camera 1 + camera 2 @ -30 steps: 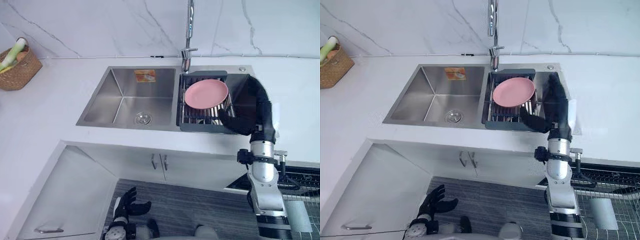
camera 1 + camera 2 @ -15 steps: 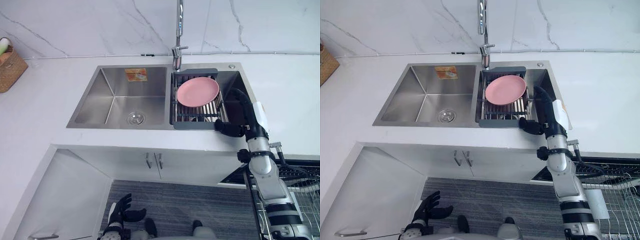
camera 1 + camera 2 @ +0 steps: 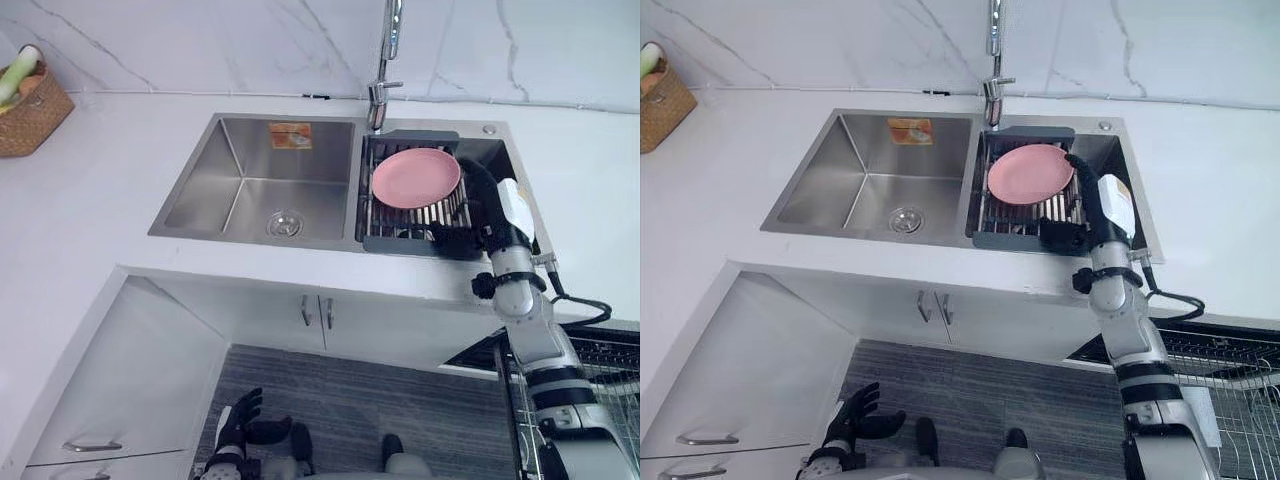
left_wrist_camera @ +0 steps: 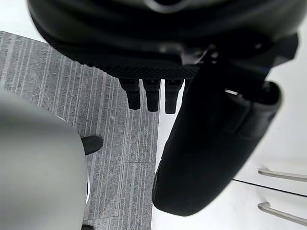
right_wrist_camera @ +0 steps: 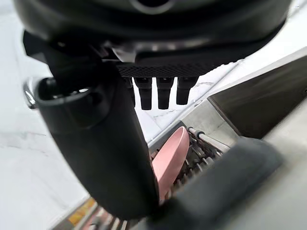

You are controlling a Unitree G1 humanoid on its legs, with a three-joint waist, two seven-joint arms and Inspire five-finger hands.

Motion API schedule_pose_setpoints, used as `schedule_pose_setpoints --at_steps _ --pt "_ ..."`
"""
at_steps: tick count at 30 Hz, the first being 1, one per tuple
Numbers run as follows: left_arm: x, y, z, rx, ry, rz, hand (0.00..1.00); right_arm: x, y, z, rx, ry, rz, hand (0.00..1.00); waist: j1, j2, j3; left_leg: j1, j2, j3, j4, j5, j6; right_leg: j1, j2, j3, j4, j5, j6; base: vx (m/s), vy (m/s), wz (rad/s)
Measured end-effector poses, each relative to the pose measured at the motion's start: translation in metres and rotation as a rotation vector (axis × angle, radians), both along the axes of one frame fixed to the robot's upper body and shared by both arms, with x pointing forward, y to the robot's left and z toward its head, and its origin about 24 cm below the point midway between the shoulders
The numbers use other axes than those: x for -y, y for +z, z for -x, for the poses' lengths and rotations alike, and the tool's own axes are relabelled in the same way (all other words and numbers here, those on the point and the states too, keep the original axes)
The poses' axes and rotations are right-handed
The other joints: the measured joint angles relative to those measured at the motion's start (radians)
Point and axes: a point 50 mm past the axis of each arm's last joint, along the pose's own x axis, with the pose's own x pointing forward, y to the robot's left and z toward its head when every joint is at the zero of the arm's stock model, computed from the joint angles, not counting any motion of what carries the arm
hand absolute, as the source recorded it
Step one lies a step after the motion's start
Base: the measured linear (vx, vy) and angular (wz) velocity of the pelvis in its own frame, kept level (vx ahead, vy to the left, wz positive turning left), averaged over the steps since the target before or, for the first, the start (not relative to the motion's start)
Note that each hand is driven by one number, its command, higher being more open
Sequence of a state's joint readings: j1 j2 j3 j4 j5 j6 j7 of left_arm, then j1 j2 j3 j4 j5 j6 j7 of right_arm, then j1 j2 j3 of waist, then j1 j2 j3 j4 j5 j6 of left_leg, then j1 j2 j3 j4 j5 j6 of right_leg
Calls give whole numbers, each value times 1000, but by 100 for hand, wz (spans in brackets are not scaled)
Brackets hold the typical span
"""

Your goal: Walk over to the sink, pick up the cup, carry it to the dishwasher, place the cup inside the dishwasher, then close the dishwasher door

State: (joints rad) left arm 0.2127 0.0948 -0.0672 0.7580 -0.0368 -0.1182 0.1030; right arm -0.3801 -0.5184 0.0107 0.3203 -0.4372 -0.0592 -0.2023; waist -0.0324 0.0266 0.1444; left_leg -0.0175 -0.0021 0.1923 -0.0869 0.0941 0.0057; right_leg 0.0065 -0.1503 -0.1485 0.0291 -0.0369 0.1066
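A plate [image 3: 416, 177] lies on a rack [image 3: 398, 230] in the sink [image 3: 250, 190], right side; faucet [image 3: 385, 60] behind, basket [image 3: 30, 115] far left.

One pink plate [image 3: 416, 177], one dish rack [image 3: 412, 137], one faucet [image 3: 378, 105], one wicker basket [image 3: 35, 115], one sink [image 3: 250, 180].

The sink [image 3: 240, 150] is formed of brushed stainless steel, the tap [image 3: 385, 60] of polished chrome. The plate [image 3: 416, 178] is finished smooth and matt, and the basket [image 3: 35, 115] is woven of rough wicker. The tabletop [image 3: 90, 200] is surfaced in smooth white stone-look material.
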Motion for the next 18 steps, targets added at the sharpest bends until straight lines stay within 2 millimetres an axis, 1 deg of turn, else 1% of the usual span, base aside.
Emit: schedule_pose_setpoints --at_steps 6,9,10,11,13,14,15,17,18 --pt "0 1 -1 7 0 0 90 8 -4 -11 -52 -56 51 90 9 -1 1 -7 0 -13 0 1 -1 5 1 -15 -6 1 -2 12 1 7" --pt "0 1 -2 12 1 -2 90 9 3 -21 -66 -69 129 90 9 -2 4 -26 -1 -9 0 7 1 -27 -1 -12 6 2 -3 -54 32 -4" --pt "0 3 -6 25 1 -4 90 10 11 -28 -63 -76 177 90 10 -3 23 -37 2 -7 0 12 3 -38 -1 -8 14 5 -5 -49 24 -3" --pt "0 3 -8 30 -1 -4 90 11 16 -31 -59 -80 190 90 11 -3 32 -42 5 -6 0 14 4 -45 -1 -4 18 6 -5 -80 37 -3" --pt "1 6 -18 54 -7 -4 90 11 39 -41 -20 -90 236 90 16 -3 69 -62 7 -3 0 22 6 -69 0 1 25 14 -6 -66 28 -2" --pt "1 7 -20 60 -7 -5 90 11 45 -44 -9 -90 247 90 18 -2 78 -66 8 -3 0 23 7 -72 0 1 26 16 -7 -47 25 1" --pt "2 7 -21 65 -7 -7 90 9 54 -48 7 -91 265 90 19 -2 86 -74 9 -4 2 25 8 -79 1 1 26 18 -8 -37 25 2" --pt "2 10 -30 88 -3 -14 90 3 79 -56 60 -85 318 90 21 -1 114 -102 12 -6 22 24 8 -97 2 -2 29 23 -11 -29 16 5" --pt "2 12 -32 95 -3 -16 90 3 84 -57 64 -87 339 90 21 -3 121 -110 13 -8 29 24 8 -101 2 -3 29 25 -13 -20 6 10"
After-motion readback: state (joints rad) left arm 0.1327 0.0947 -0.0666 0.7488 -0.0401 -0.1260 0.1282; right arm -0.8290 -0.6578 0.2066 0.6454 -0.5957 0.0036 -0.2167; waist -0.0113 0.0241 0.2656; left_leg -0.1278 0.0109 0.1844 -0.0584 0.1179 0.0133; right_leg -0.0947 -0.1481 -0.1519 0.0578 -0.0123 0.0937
